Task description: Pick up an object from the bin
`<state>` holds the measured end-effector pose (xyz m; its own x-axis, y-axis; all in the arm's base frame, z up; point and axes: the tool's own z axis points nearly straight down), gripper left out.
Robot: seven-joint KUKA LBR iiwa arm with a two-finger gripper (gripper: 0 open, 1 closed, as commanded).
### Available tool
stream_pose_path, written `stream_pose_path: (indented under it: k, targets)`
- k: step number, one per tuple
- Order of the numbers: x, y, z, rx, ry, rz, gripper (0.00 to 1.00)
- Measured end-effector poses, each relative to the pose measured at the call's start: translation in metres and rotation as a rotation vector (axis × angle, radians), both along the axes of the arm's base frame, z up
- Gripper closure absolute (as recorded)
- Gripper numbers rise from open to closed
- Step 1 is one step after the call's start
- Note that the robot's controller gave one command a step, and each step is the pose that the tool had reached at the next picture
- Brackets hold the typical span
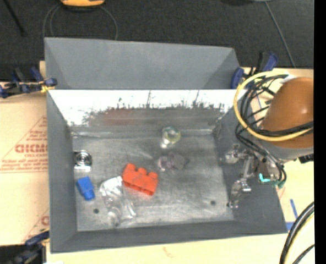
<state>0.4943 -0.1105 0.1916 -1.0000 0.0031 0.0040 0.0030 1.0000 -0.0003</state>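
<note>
Purplish thing [173,161] at centre and pale round thing [170,136] beyond it, both too blurred to name.

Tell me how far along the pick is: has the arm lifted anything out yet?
Done: nothing that I can see. The red block, blue piece, crumpled clear plastic and clear ball all lie on the bin floor. In hand: the gripper sits low at the right wall, apart from all of them, carrying nothing visible. Left: move over one thing, grasp it and lift it out.

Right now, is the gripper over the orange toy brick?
No: the gripper is by the right wall of the bin, while the orange toy brick lies left of centre, apart from it.
</note>
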Motion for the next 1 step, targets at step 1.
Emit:
stream_pose_path:
  k: [1]
  targets:
    - [0.0554, 0.0256, -0.0802, 0.001, -0.005, 0.183, 0.00]
